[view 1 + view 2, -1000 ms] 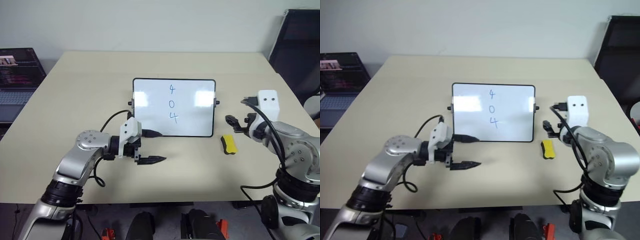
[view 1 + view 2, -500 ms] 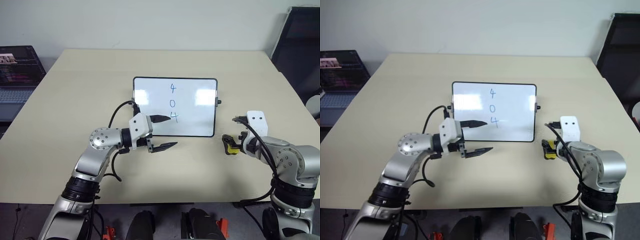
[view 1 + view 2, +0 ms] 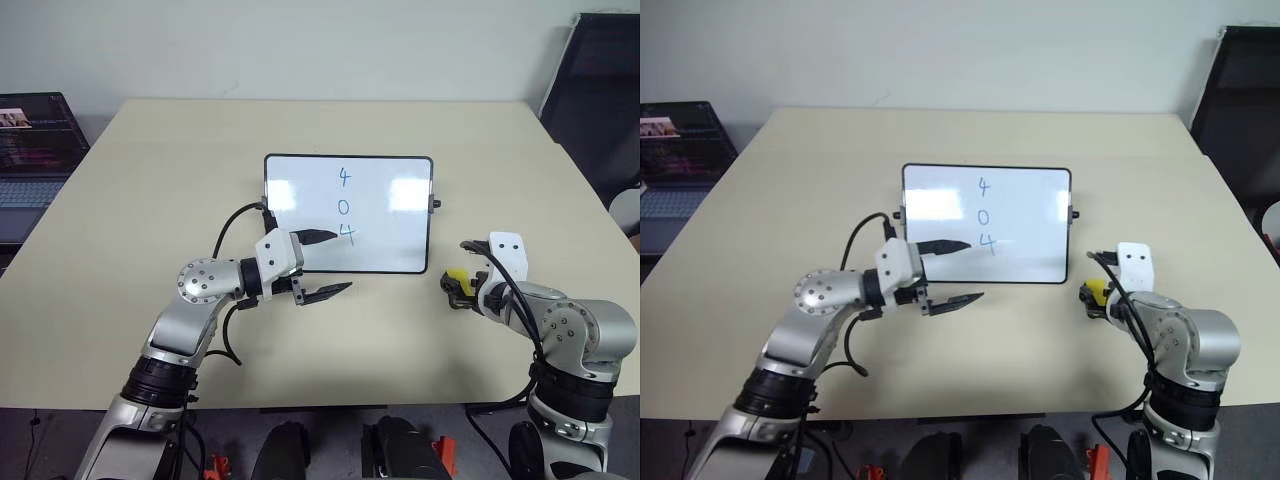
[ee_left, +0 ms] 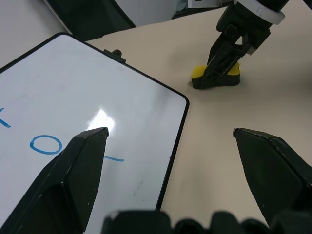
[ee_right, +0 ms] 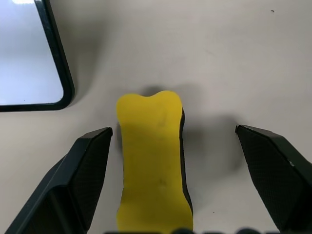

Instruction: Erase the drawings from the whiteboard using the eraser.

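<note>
Wide-open, the right gripper [image 5: 170,161] straddles the eraser [image 5: 153,161] without closing on it: the yellow block lies flat on the table [image 3: 150,200] between the two black fingers [image 5: 90,170], nearer one of them, with a gap on each side. In the head views the eraser [image 3: 457,278] sits just past the near right corner of the whiteboard [image 3: 300,190], close to the frame but apart from it, and the gripper covers most of it there. Its long axis runs along the gripper's pointing line, roughly parallel to the board's short side; a black edge shows along one flank.

On the whiteboard, the drawings [image 3: 344,206], a blue 4, 0 and 4, stand in a column, unerased. Over the board's near edge hovers the left gripper [image 3: 330,263], jaws spread and empty, one fingertip above the white surface beside the lowest digit, the other over bare table. Whether that fingertip touches the board cannot be told.

Beyond the table's left edge a laptop [image 3: 35,140] is cut off by the frame; a dark chair [image 3: 600,90] stands at the far right.
</note>
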Controlling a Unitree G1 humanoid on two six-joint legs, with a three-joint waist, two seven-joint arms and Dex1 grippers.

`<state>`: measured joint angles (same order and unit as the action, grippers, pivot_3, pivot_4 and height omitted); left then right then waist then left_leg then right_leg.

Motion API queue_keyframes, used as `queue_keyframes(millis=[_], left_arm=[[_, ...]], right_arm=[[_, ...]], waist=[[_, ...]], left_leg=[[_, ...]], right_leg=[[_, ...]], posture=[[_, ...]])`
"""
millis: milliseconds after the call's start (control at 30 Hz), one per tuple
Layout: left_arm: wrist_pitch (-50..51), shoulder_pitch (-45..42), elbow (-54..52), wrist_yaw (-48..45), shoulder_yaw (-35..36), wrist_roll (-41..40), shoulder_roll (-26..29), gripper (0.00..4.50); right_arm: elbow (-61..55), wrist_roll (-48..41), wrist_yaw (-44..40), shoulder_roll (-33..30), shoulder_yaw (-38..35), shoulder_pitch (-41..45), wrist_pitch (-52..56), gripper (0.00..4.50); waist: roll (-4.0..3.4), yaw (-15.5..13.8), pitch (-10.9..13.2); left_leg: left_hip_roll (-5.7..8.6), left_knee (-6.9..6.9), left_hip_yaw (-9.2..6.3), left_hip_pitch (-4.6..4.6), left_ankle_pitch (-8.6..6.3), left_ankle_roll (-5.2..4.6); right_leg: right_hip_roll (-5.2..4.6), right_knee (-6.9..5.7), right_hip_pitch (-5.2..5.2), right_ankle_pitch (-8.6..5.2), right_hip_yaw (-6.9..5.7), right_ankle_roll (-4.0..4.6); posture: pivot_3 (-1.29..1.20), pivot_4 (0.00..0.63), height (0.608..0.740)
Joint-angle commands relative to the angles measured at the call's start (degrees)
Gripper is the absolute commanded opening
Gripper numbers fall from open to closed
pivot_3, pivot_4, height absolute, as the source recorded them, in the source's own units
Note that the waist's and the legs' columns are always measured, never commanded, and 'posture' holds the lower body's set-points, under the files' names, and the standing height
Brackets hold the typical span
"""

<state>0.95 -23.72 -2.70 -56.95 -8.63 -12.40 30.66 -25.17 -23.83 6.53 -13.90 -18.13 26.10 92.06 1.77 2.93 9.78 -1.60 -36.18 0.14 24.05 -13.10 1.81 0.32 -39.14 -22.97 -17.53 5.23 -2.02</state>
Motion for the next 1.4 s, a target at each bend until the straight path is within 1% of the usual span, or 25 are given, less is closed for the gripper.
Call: queue_keyframes(millis=[33,200,233,300,533,567,600,733,867,900,933,1067,1167,1200,1333,1400], left_arm=[[-0.9,0.3,-2.4,0.3,1.2,-0.2,0.7,4.5],[-0.7,0.7,-3.0,0.5,1.3,-0.3,0.9,4.5],[-0.7,0.6,-2.9,0.5,1.3,-0.3,1.0,4.5],[-0.8,0.4,-2.8,0.5,1.2,-0.2,1.0,4.5],[-0.9,-0.3,-2.4,0.7,1.4,-0.2,1.0,4.5],[-0.9,-0.4,-2.4,0.7,1.4,-0.2,1.0,4.5],[-0.9,-0.5,-2.3,0.7,1.5,-0.2,1.1,4.5],[-0.8,-0.6,-2.2,0.7,1.5,0.0,1.2,4.5],[0.1,-0.3,-2.4,2.3,1.9,0.7,1.1,4.5],[0.6,-0.1,-2.6,3.5,2.0,1.3,1.0,4.5],[1.0,0.0,-2.7,4.8,2.1,1.8,0.8,4.5],[4.7,1.0,-3.8,12.4,2.2,4.9,-1.2,4.5],[7.3,2.3,-5.2,17.4,1.8,7.9,-2.7,4.5],[8.0,2.7,-5.5,18.4,1.6,8.5,-3.1,4.5],[12.3,3.9,-7.5,27.0,1.7,11.8,-7.7,4.5],[12.8,4.1,-7.8,28.4,1.3,12.8,-8.9,4.5]], right_arm=[[0.4,0.1,0.3,-0.1,-1.1,1.5,0.4,4.45],[0.8,0.4,1.3,1.9,-2.9,1.9,0.4,4.45],[0.8,0.6,1.6,2.5,-3.5,2.1,0.4,4.28],[1.0,0.6,1.9,2.9,-4.1,2.5,0.4,3.89],[1.4,0.5,2.6,3.7,-5.0,3.3,0.4,1.41],[1.4,0.5,2.6,3.8,-5.1,3.3,0.4,1.21],[1.4,0.5,2.7,3.9,-5.2,3.4,0.4,1.1],[1.6,0.5,2.7,4.0,-5.3,3.9,0.4,1.1],[0.9,0.7,-0.4,0.5,-1.5,6.2,0.4,1.1],[0.6,0.8,-1.3,-0.2,-0.4,7.0,-1.2,1.1],[0.5,0.8,-2.4,-1.1,1.0,7.6,-3.2,1.1],[1.2,4.5,-7.7,-8.7,10.8,9.7,-18.0,1.1],[2.9,7.6,-10.8,-11.7,15.9,11.5,-27.1,1.1],[3.7,8.3,-11.6,-12.1,17.1,12.0,-29.4,1.1],[10.8,13.5,-14.7,-11.4,23.4,18.3,-42.4,1.1],[14.7,15.4,-16.1,-10.6,25.7,21.0,-47.1,1.1]], waist=[[0.0,0.0,0.0],[0.0,0.1,0.0],[0.0,0.1,0.0],[0.0,0.1,0.0],[-0.01,0.2,0.0],[-0.01,0.2,0.0],[-0.01,0.2,0.0],[-0.01,0.2,0.0],[-0.01,0.3,0.0],[-0.01,0.3,0.0],[-0.01,0.3,0.0],[0.0,0.4,0.0],[0.0,0.4,0.0],[0.0,0.5,0.0],[0.01,0.4,0.0],[0.01,0.4,0.0]], left_leg=[[0.0,-0.01,0.0,0.0,0.0,0.0],[0.0,-0.02,0.0,0.0,0.0,0.0],[0.0,-0.03,0.0,0.0,0.0,0.0],[0.0,-0.03,0.0,-0.01,0.0,0.0],[0.0,-0.03,0.0,-0.01,0.0,0.0],[0.0,-0.04,0.01,-0.01,0.0,0.0],[0.01,-0.05,0.01,-0.01,0.0,0.0],[0.0,-0.09,0.0,-0.02,0.0,0.0],[0.01,-0.19,0.04,-0.02,0.0,0.0],[0.01,-0.22,0.07,-0.02,0.0,0.0],[0.01,-0.28,0.06,-0.02,0.0,-0.01],[0.0,-0.48,0.03,0.01,-0.01,-0.02],[0.0,-0.58,0.04,0.03,-0.02,-0.03],[-0.01,-0.61,0.03,0.03,-0.02,-0.03],[-0.01,-0.71,0.04,0.03,-0.02,-0.03],[-0.01,-0.77,0.05,0.03,-0.02,-0.03]], right_leg=[[0.0,-0.01,0.0,0.0,0.0,0.0],[0.0,-0.04,0.0,0.0,0.0,0.0],[0.0,-0.04,0.0,0.0,0.0,0.0],[0.0,-0.06,0.0,0.0,0.0,0.0],[0.0,-0.08,0.0,0.0,0.01,0.0],[0.0,-0.09,0.0,0.0,0.01,0.0],[0.0,-0.09,0.0,0.0,0.01,0.0],[0.0,-0.17,0.0,0.0,0.01,0.0],[0.01,-0.3,-0.04,0.0,0.01,0.0],[0.01,-0.36,-0.07,0.0,0.01,0.0],[0.02,-0.41,-0.07,0.0,0.01,0.0],[0.06,-0.53,-0.08,-0.01,0.0,-0.01],[0.07,-0.6,-0.08,0.0,-0.02,-0.03],[0.07,-0.62,-0.08,0.0,-0.01,-0.03],[0.07,-0.77,-0.1,0.0,0.01,-0.03],[0.07,-0.82,-0.12,0.04,0.01,-0.06]], posture=[[0.0,0.15,0.74],[0.0,0.15,0.74],[0.0,0.15,0.74],[0.0,0.15,0.74],[0.0,0.15,0.74],[0.0,0.15,0.74],[0.0,0.15,0.74],[0.0,0.15,0.74],[0.0,0.15,0.74],[0.0,0.15,0.74],[0.0,0.15,0.74],[0.0,0.15,0.74],[0.0,0.15,0.74],[0.0,0.15,0.74],[0.0,0.15,0.74],[0.0,0.15,0.74]])
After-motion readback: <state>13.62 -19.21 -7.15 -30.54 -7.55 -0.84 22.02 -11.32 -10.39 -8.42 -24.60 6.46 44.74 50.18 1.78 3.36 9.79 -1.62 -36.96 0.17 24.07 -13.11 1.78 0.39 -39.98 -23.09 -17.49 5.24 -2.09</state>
